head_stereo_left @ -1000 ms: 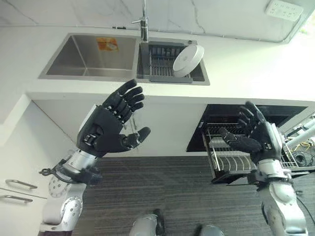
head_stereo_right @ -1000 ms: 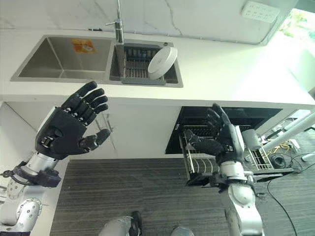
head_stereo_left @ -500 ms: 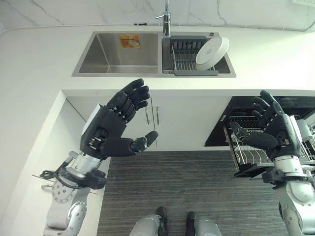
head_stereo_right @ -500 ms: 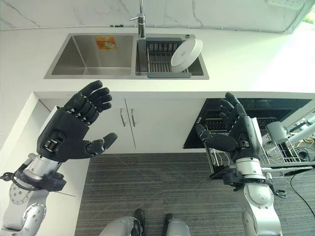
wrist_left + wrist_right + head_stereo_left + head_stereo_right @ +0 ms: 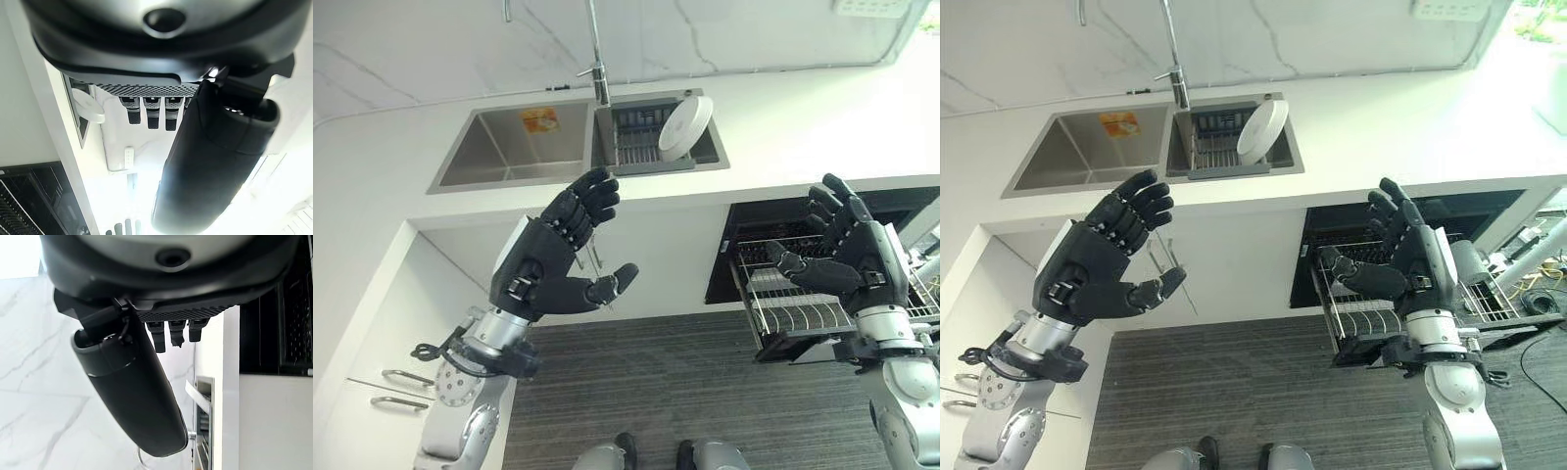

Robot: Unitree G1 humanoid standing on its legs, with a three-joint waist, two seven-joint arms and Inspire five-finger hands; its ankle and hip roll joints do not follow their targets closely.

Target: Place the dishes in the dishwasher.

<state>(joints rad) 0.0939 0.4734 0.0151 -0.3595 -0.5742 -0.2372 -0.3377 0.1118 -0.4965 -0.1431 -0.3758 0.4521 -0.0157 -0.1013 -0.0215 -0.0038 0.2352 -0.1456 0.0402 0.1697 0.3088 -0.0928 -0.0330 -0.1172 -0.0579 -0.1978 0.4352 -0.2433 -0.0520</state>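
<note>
A white plate (image 5: pixel 677 127) leans upright in a dark drying rack (image 5: pixel 636 142) set in the sink's right basin. Below the counter at the right, the dishwasher (image 5: pixel 803 230) stands open with its wire rack (image 5: pixel 793 304) pulled out. My left hand (image 5: pixel 548 264) is raised in front of the cabinet, open and holding nothing, clear of the plate. My right hand (image 5: pixel 847 259) is raised over the pulled-out rack, open and holding nothing. The plate (image 5: pixel 88 105) and my left hand's fingers (image 5: pixel 149 112) show in the left wrist view, my right hand's fingers (image 5: pixel 176 335) in the right wrist view.
A steel sink (image 5: pixel 514 147) with a tap (image 5: pixel 597 69) sits in the white counter (image 5: pixel 803 127). Cabinet doors with handles (image 5: pixel 592 259) lie under the sink. A counter run (image 5: pixel 372 323) with drawer handles extends at the left. Dark grey floor (image 5: pixel 656 392) lies below.
The whole picture has shifted and tilted, so the camera has moved. Both hands stay raised and open, holding nothing. The plate rests in the rack as before.
</note>
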